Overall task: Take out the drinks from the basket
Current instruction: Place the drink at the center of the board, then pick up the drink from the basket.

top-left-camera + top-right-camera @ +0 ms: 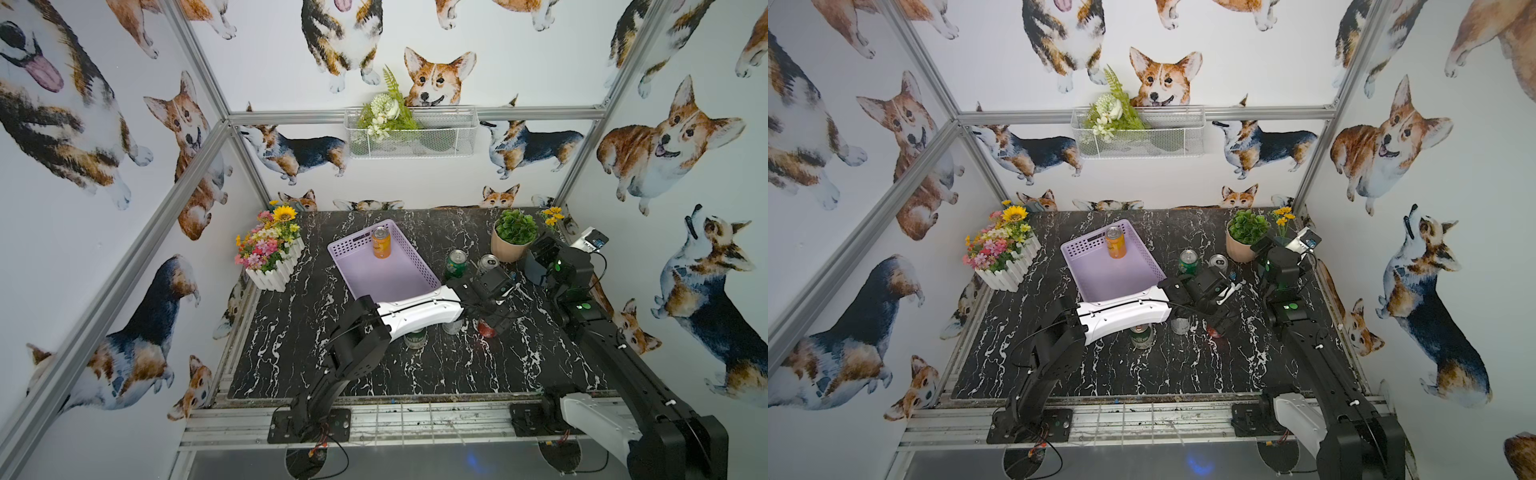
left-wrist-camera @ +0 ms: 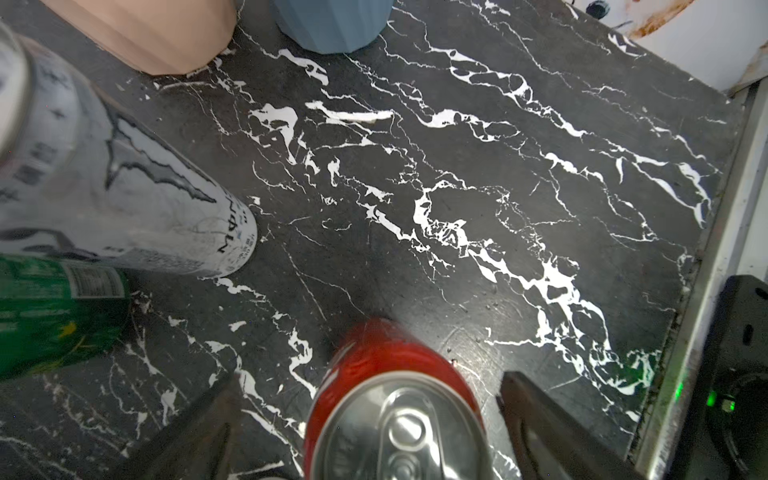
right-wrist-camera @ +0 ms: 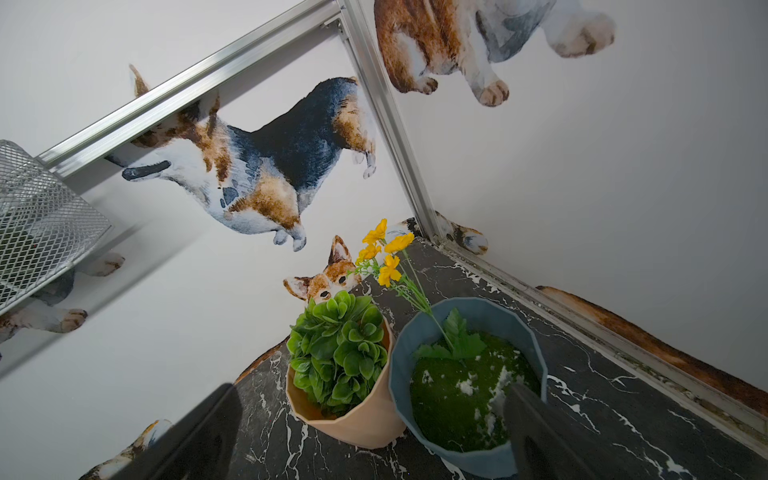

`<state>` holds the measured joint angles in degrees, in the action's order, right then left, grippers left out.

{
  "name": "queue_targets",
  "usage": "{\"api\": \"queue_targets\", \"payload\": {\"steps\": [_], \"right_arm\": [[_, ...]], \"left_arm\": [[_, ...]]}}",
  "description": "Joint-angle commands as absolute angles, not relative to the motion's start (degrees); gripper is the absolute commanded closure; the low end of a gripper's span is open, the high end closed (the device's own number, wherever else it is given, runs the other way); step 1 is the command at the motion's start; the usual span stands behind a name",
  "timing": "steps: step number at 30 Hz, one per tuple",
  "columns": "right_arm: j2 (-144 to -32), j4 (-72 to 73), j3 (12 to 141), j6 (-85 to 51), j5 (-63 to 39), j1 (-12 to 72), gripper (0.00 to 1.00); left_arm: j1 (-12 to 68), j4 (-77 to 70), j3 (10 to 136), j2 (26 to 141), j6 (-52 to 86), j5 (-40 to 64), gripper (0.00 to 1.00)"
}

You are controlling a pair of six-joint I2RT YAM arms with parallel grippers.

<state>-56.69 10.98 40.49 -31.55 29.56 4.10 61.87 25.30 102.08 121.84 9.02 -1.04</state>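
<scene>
**Last can in the basket.** On the black marble table (image 1: 332,374), the lavender basket (image 1: 386,278) is shown at centre frame in both top views, holding only one drink: the orange can (image 1: 381,243), stood upright at the basket's upper end. Five cans are counted outside it. A green can (image 1: 456,262) and a silver can (image 1: 487,262) are seen just right of the basket. A second green can (image 1: 414,337), a second silver can (image 1: 452,326) and the red can (image 1: 486,328) are lined up lower in the frame, partly hidden beneath the left arm (image 1: 415,313). The job is judged nearly done, with one lift left.

The left arm is stretched across the basket's lower right corner. In the wrist view the left gripper (image 2: 365,380) is seen with jaws spread wide either side of the upright red can, nothing gripped; whether one finger brushes the can cannot be told. The right gripper (image 3: 372,390) is held empty, jaws parted, near a peach pot (image 3: 345,430) and a blue pot (image 3: 461,459) at the table's upper right. A flower box (image 1: 274,274) is stood left of the basket, well apart. A reach from the right would probably be hampered by the green and silver cans beside the basket.
</scene>
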Motion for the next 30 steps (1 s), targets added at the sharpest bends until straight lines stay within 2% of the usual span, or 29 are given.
{"api": "queue_targets", "payload": {"steps": [1,6,11,14,18,22,27,30], "right_arm": [[-56.9,12.6,40.8,-32.0,28.7,4.2,0.0],[-57.5,14.0,41.2,-30.2,23.6,4.2,0.0],[-63.6,17.5,44.3,-29.5,4.8,4.2,0.0],[-71.0,20.5,48.0,-31.3,-6.7,5.3,0.0],[-85.7,13.5,62.2,-26.2,-12.5,14.7,0.0],[-101.6,3.3,80.2,-20.7,-13.4,24.1,0.0],[-122.2,-13.8,107.4,-16.3,-10.9,29.5,0.0],[-130.2,-18.2,118.9,-16.2,-11.2,30.7,0.0]], "left_arm": [[61.9,23.6,101.9,120.5,9.7,-1.7,0.0],[60.9,22.1,101.4,114.9,11.8,-5.8,0.0],[53.8,17.7,92.1,100.1,16.5,-13.1,0.0],[45.4,18.2,85.0,91.9,19.5,-14.9,0.0],[37.5,21.5,77.3,83.1,22.7,-18.4,0.0],[32.9,25.0,71.1,73.7,23.4,-23.8,0.0],[24.4,28.8,67.3,65.1,25.0,-19.0,0.0],[23.0,29.4,65.5,62.1,25.8,-18.0,0.0]]}}
